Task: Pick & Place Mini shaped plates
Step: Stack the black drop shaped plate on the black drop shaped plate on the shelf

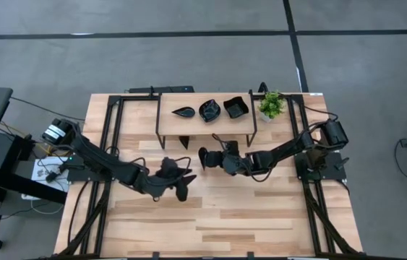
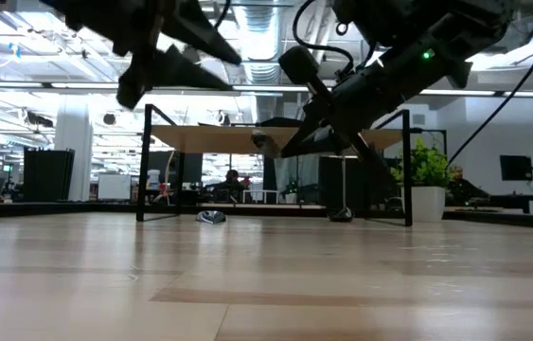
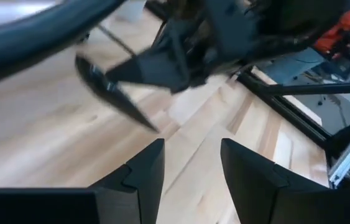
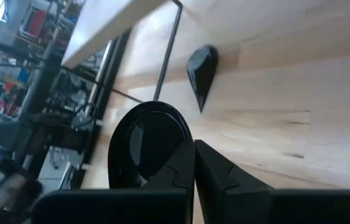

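— Black glossy teardrop plate (image 4: 147, 146), why is it up off the wooden table (image 1: 261, 209)?
— Right gripper (image 1: 210, 159) has its fingers clamped on the rim, probably bound for the shelf (image 1: 167, 124). Left gripper (image 1: 183, 185) hangs nearby, fingers apart, empty.

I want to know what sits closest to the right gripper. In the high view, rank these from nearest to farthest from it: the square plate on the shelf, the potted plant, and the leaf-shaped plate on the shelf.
From the right gripper, holding a plate:
1. Leaf-shaped plate, shelf's middle.
2. Square plate, shelf's right part; close to the first, hard to separate.
3. Potted plant, beyond the shelf's right end, clearly farthest.
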Motion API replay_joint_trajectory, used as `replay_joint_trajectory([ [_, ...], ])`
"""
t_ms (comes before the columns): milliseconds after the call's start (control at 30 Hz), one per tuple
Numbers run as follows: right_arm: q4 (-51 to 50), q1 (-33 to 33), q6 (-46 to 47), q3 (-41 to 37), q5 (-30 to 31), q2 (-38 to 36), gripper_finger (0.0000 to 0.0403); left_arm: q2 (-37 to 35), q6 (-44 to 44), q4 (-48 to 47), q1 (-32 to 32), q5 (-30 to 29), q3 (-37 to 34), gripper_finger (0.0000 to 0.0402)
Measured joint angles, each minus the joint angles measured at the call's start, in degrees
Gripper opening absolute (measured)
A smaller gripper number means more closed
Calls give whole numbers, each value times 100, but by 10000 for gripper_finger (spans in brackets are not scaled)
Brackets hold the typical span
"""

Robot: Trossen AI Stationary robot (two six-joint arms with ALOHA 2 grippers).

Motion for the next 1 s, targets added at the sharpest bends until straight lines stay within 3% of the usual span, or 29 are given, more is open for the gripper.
replay_joint_trajectory([
  [400, -138, 41, -566, 294, 270, 0, 0, 232, -2034, 412, 83, -199, -2, 159],
  [1000, 54, 256, -517, 341, 267, 0, 0, 230, -2178, 536, 395, -61, -2, 159],
])
